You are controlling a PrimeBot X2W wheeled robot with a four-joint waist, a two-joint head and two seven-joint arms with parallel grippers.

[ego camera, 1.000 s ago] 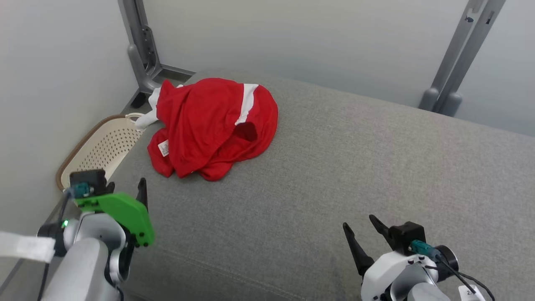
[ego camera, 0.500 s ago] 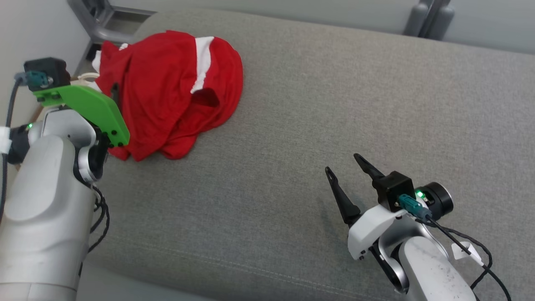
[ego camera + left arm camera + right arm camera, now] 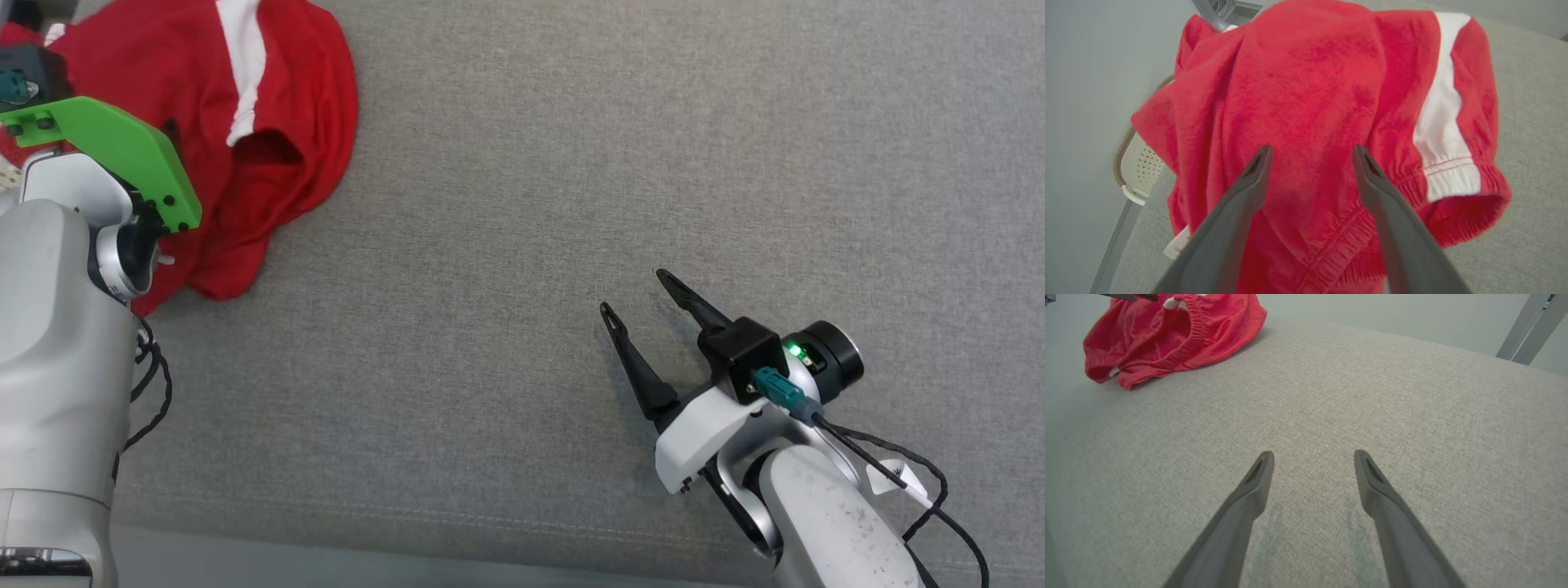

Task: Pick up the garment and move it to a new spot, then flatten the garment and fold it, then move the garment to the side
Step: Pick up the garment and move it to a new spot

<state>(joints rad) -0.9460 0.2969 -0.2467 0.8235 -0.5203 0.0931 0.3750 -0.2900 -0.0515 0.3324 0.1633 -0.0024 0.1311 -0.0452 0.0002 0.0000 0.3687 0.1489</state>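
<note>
While left pincer (image 3: pixel 1311 151), fully open, empty, is hovering at, perhaps touching, bunched garment (image 3: pixel 1310 81), shallow bite is risking single-layer slip.

One garment (image 3: pixel 1310 81) (red), one basket (image 3: pixel 1142 164)

Grey cushion (image 3: pixel 571 204) in a pale corner.
Its woven cover meets a plain wall (image 3: pixel 1372 310); grey metal posts (image 3: pixel 1519 328) stand behind, a cream basket (image 3: pixel 1142 163) alongside.
</note>
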